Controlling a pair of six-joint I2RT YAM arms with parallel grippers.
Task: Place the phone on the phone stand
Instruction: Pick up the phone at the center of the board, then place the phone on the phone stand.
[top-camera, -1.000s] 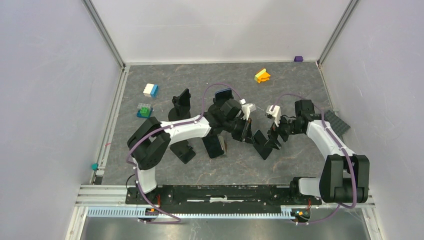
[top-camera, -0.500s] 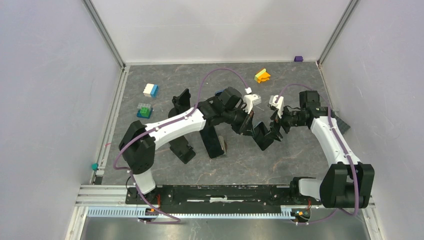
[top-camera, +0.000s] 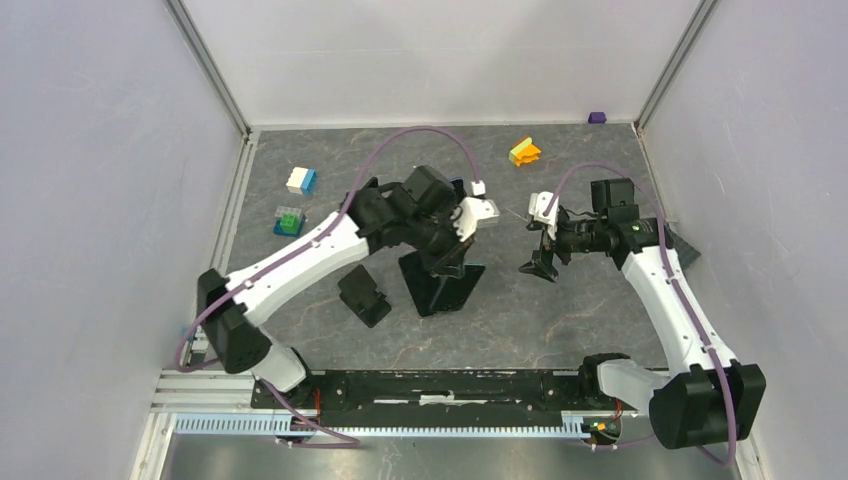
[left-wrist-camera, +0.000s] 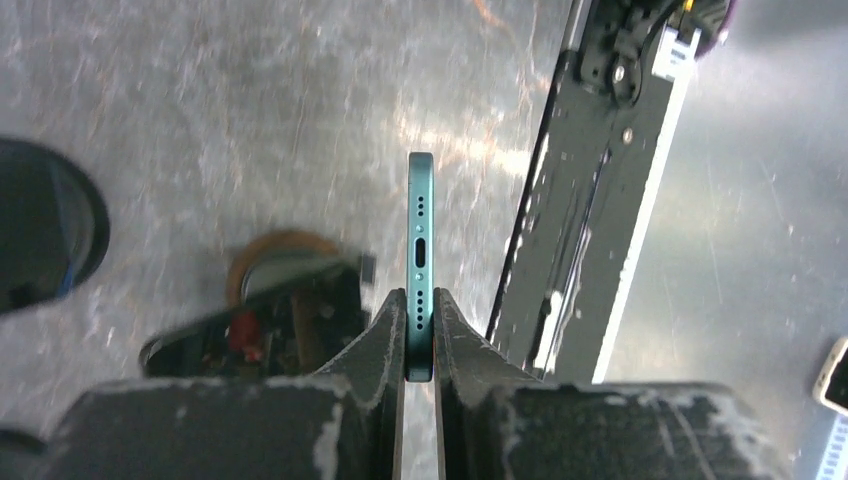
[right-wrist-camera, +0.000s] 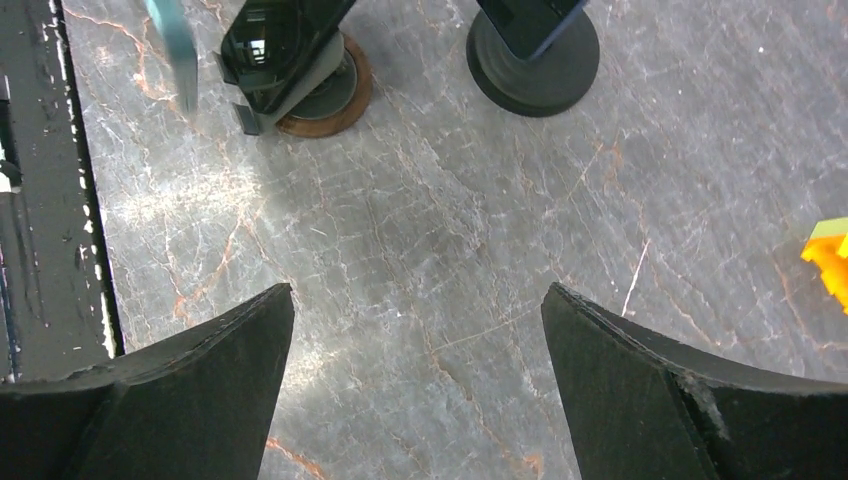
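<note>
No text or label can be read anywhere.

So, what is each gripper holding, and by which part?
Left gripper: the teal phone, pinched across its faces at the charging-port end. Right gripper: open, holding nothing.

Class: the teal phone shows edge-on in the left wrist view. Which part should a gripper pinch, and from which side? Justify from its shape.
Pinch the phone across its two broad flat faces, coming in over a narrow edge, as the left gripper does. It is a thin slab: the faces give parallel flat contact, and its thickness fits narrow jaws.
</note>
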